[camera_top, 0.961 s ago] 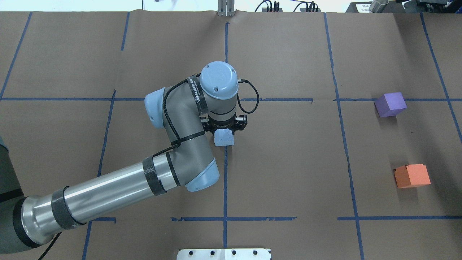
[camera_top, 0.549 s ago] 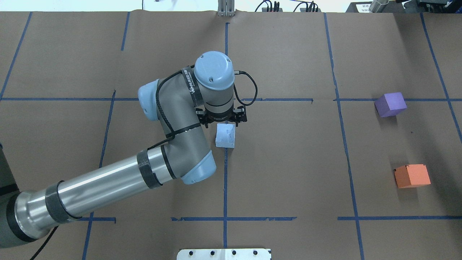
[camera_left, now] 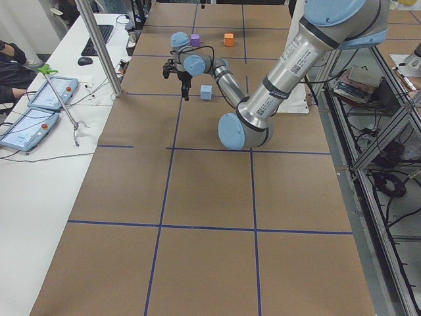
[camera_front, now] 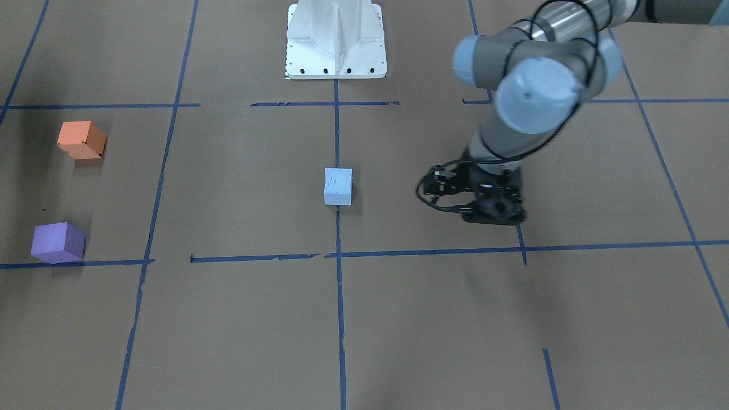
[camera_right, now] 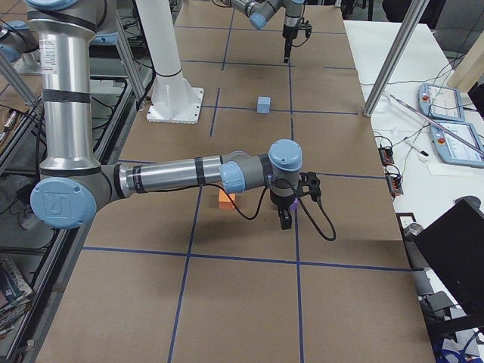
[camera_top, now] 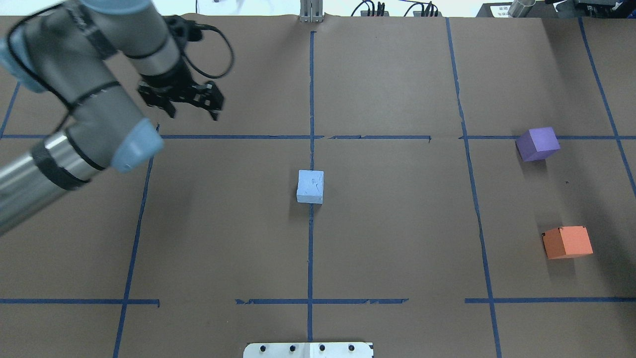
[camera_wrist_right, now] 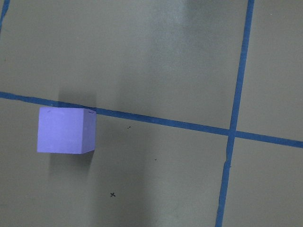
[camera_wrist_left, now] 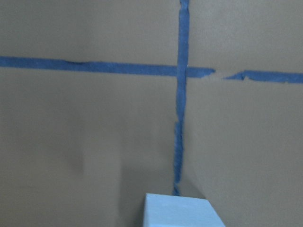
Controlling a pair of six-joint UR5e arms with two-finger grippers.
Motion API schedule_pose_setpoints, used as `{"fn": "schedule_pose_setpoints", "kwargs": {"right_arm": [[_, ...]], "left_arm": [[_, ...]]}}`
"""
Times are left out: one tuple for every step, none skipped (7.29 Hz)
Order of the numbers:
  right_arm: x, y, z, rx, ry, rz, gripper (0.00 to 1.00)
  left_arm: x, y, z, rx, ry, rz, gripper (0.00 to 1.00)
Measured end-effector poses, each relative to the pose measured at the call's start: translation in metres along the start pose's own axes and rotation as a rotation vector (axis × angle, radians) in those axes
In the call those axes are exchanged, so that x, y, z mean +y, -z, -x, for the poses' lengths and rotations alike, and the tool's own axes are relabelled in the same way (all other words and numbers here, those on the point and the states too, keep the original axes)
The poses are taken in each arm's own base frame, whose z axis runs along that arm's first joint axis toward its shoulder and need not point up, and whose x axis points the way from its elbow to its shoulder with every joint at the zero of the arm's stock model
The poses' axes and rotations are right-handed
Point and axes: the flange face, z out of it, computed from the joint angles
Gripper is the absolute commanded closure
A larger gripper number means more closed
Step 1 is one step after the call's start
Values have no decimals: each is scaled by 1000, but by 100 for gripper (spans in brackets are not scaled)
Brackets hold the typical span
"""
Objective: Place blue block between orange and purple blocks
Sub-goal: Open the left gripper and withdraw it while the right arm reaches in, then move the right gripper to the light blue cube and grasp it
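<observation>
Three blocks show from across the worktop (camera_front: 239,330): the blue block (camera_front: 338,187) sits alone on the centre tape line (camera_front: 339,296), well apart from the orange block (camera_front: 81,139) and the purple block (camera_front: 57,242), which stand near each other on the robot's right with a bare gap between them, while the left arm (camera_front: 529,97) reaches in clear of the blue block. From overhead, the left jaws stand wide and hold nothing, off toward the far corner on the robot's left. The blue block reads as close to a cube, so I judge it has no real long axis, and its sides run nearly square to that tape line. Its top looks pitted and matte, like foam, so it is probably light, a little soft and not slippery, best taken by two opposite flat sides about halfway up with a gentle squeeze. From the left end, it lies flat on one face, nearer this end than the other two. From the right end, the right jaws hang just by the purple block, and whether they are wide or narrow I cannot tell. The left wrist camera catches only a top corner of the blue block, and the right wrist camera looks down on the purple block alone
</observation>
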Motion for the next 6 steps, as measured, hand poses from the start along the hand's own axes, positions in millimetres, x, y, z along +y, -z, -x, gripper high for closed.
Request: {"fn": "schedule_pose_setpoints", "kwargs": {"right_arm": [[-2, 2, 5, -16, 6, -2, 0], [-8, 4, 17, -35, 18, -7, 0], [-19, 7, 42, -55, 27, -12, 0], [-35, 8, 81, -78, 26, -17, 0], [-54, 9, 131, -106, 14, -18, 0], [-73, 7, 189, -137, -3, -13, 0]], "left_arm": [[-8, 22, 95, -15, -58, -3, 0], [-8, 42, 185, -35, -78, -8, 0], [3, 53, 263, -55, -81, -6, 0], [24, 61, 335, -74, -78, -1, 0], [55, 69, 402, -86, -65, 1, 0], [87, 71, 450, -78, -52, 2, 0]]}}
